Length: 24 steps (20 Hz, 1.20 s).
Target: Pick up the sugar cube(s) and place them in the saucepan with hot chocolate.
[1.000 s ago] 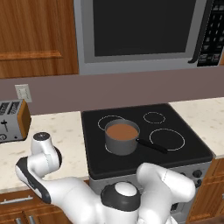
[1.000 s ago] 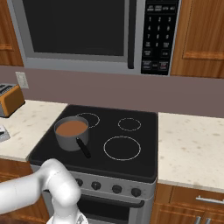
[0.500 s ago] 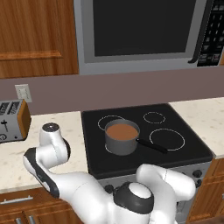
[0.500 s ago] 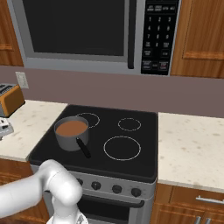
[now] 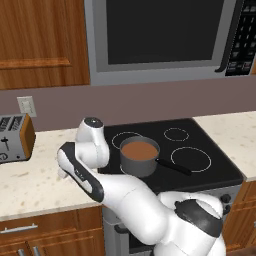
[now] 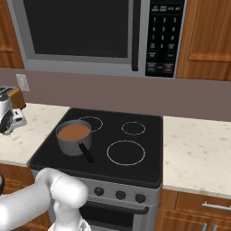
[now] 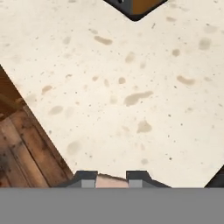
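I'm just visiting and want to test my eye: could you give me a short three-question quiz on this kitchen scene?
1. True or false: the saucepan sits on the stove's front-left burner.
2. What is pinched between the fingertips of the gripper? A) a pinkish-tan sugar cube B) a spoon C) nothing
3. Fill in: beside the wall outlet stands a ____.

Key: 1 true; 2 A; 3 toaster.

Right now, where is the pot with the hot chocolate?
The saucepan sits on the stove's front-left burner, its black handle pointing toward the front-right burner ring. In the left base view the robot's white arm rises just to its left; the toaster stands farther left on the counter.
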Tool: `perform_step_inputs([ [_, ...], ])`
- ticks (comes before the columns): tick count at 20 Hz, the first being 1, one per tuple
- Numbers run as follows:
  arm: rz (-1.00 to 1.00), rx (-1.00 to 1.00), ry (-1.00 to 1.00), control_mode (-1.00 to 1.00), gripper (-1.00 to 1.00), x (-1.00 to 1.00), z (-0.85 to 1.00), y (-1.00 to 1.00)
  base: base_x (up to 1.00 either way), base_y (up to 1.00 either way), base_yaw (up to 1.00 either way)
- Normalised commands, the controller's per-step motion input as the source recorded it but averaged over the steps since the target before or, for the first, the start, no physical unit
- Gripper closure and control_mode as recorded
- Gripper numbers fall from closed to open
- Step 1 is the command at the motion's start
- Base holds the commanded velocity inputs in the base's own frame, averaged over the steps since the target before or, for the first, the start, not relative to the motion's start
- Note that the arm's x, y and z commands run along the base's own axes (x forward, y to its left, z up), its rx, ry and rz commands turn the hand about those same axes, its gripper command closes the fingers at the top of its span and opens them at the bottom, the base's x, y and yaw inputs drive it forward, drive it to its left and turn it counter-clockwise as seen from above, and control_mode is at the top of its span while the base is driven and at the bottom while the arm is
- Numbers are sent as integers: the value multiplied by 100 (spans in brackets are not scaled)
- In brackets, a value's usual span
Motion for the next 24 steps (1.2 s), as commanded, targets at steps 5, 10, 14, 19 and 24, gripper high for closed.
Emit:
perform_step_inputs([
  [5, 0, 0, -3, -100, 100, 9, 40, -97, 0, 0, 0],
  [10, -5, 0, 0, -100, 100, 15, 31, -100, 0, 0, 0],
  [14, -7, 0, 0, -100, 100, 17, 23, -98, 0, 0, 0],
  [19, -14, -2, 0, -100, 100, 23, 18, -85, 0, 0, 0],
  [24, -16, -3, 3, -100, 100, 29, 3, -71, 0, 0, 0],
])
